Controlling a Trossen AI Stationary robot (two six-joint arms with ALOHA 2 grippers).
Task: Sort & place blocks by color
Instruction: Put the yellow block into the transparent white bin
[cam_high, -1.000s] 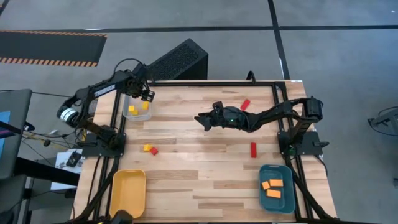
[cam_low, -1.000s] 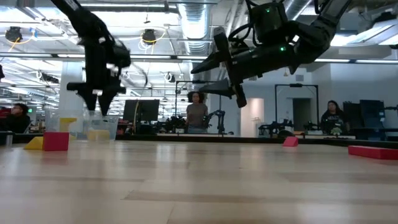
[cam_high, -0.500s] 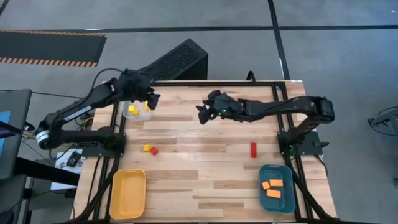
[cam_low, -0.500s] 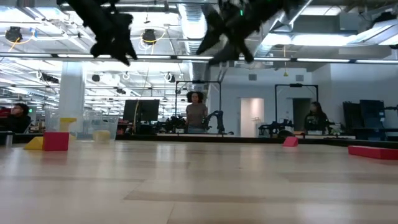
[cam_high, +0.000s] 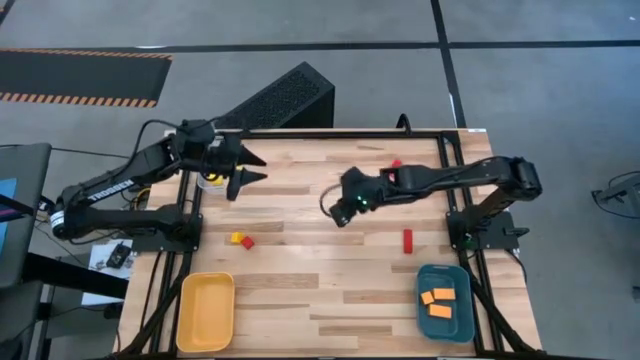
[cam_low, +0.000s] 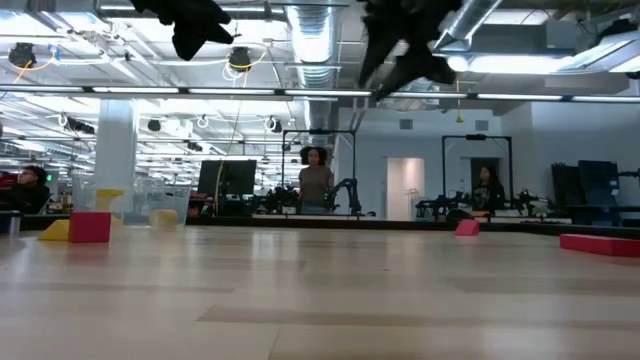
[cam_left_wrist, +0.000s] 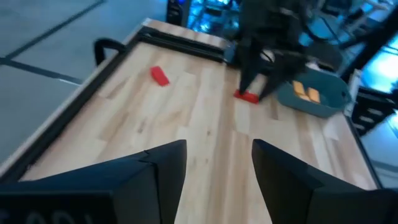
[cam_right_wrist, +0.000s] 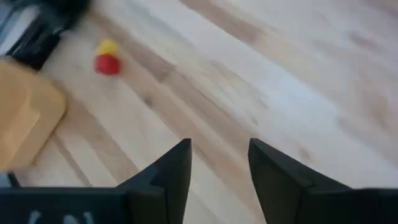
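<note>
Grey concrete floor (cam_high: 560, 90) all round a pale wooden bench (cam_high: 320, 260), crossed by dark seams, with a hazard-striped mat (cam_high: 80, 77) at the far left. Overhead, exposed ducts (cam_low: 310, 30) and long strip lights (cam_low: 120, 90) under an open ceiling. Farther back, a white column (cam_low: 115, 150), a monitor (cam_low: 228, 178) and a pale doorway (cam_low: 406, 185).

This is a robotics lab in a large open industrial hall. Beyond the wooden counter (cam_low: 320, 290), the low view shows bare ceiling ducts (cam_low: 310, 25) and strip lights, computer monitors (cam_low: 226, 180) on far desks, other robot arms (cam_low: 350, 192) on stands, and people (cam_low: 315, 180) standing among them. From above, the counter sits in a black metal frame (cam_high: 440, 190) on a grey concrete floor (cam_high: 540, 70) with hazard-striped tape (cam_high: 80, 98).
</note>
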